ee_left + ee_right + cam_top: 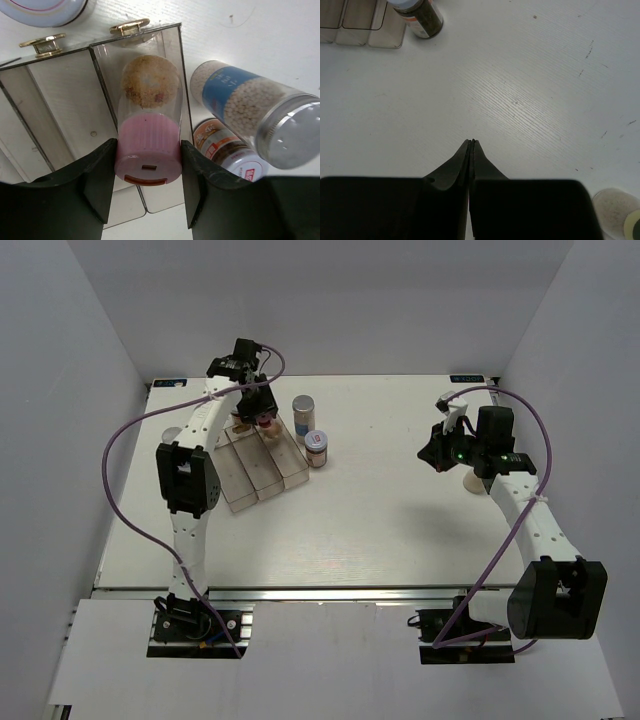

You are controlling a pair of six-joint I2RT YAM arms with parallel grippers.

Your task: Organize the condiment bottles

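Now we should lower the pink-lidded spice bottle [149, 100] straight down, clear of the divider [102, 86], since it sits clamped at its lid in the left gripper [148, 156] over what seems the clear tray's [60, 95] end compartment, while the right gripper [471, 143] hangs closed and empty

Print on the blue-labelled bottle [250, 107] and orange-labelled jar [224, 149] is illegible.

The left arm [186, 480] is reaching forward, its left gripper [148, 165] pinching a pink-lidded bottle [149, 100] by the lid; the right arm [527, 508] is bending inward, its right gripper [471, 145] hovering with fingers pressed together.
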